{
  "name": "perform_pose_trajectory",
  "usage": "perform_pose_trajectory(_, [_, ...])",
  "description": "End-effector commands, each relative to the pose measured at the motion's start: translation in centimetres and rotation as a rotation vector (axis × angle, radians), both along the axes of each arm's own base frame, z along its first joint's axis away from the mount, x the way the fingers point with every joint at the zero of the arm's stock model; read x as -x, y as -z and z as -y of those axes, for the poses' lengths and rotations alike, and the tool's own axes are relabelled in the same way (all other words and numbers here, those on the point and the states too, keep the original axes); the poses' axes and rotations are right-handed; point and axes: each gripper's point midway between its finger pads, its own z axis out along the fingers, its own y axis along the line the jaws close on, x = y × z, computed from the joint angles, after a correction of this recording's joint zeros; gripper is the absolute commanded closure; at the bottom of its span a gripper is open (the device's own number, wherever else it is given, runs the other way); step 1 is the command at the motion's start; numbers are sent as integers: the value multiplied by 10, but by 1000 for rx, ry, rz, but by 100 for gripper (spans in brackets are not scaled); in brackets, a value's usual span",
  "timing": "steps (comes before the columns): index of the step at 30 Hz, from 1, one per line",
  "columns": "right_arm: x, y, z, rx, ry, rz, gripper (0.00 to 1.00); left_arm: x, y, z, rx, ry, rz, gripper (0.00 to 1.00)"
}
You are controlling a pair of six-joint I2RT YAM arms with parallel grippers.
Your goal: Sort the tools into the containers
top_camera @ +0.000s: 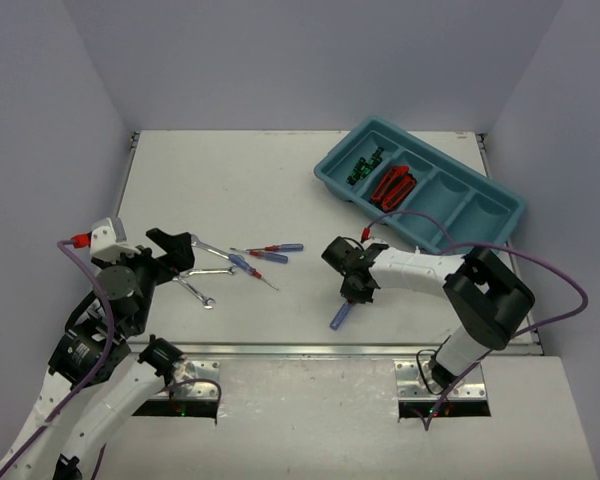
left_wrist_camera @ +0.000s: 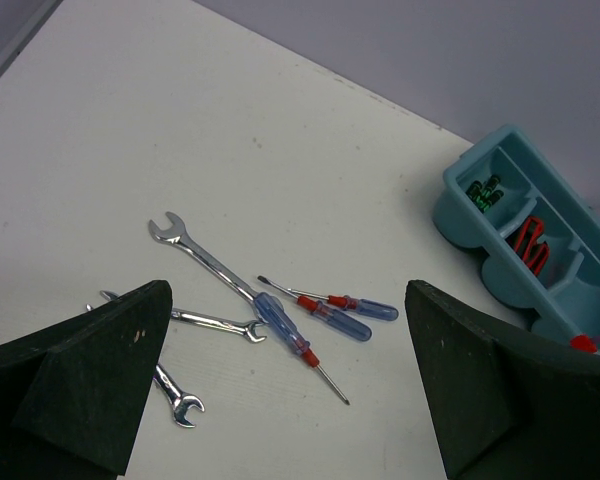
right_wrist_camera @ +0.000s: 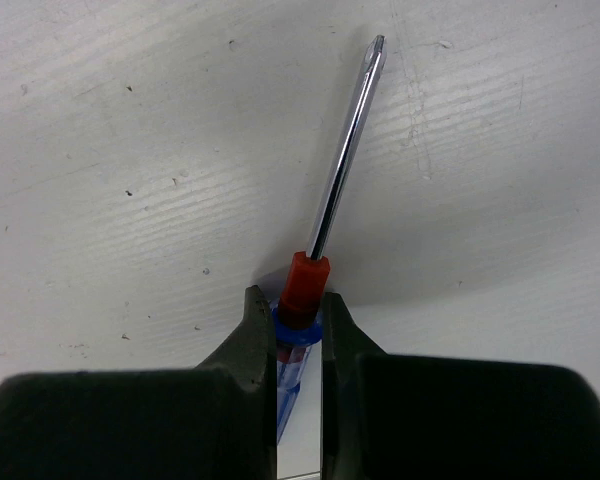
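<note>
Right gripper (right_wrist_camera: 298,310) pinches a blue-and-red screwdriver (right_wrist_camera: 340,150) by its handle at seven o'clock from the tray (top_camera: 500,228); left gripper (top_camera: 177,252) gapes wide, empty.

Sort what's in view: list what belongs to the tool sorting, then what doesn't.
Belongs:
- blue-and-red screwdriver, clamped in the right gripper
- loose screwdrivers and wrenches on the table
- teal tray, holding green screwdrivers and red utility knives

Doesn't:
- purple cables
- metal base plates
</note>
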Motion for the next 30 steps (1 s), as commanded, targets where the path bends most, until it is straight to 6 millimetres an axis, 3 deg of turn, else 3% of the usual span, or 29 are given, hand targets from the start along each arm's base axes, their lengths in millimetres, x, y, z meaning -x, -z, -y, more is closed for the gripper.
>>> perform_pose_trajectory(1, [4,8,-6,-61,-5,16,100,-1,-10,1,8,9,42,0])
perform_pose_trajectory(9, [-19,-30,-18,-81,-59,111,100,0,-11,-1,13,1,48,0])
perform_pose_trajectory(18, [-57,-105,-16,-131,-93,296,100,-1,-10,0,9,1,41,0])
perform_pose_trajectory(22, [-97,-139,15,-147,-67,345,100,-2,-9,0,7,2,38,0])
perform_pose_trajectory(25, [-142,-176,71,-58,-5,403,100,-2,-9,0,7,1,38,0])
perform_pose_trajectory(29, [-182,-196,136,88,91,389,100,-2,-9,0,7,-1,37,0])
perform_pose_trajectory(30, [-190,-186,147,122,107,359,100,-2,-10,0,7,-2,39,0])
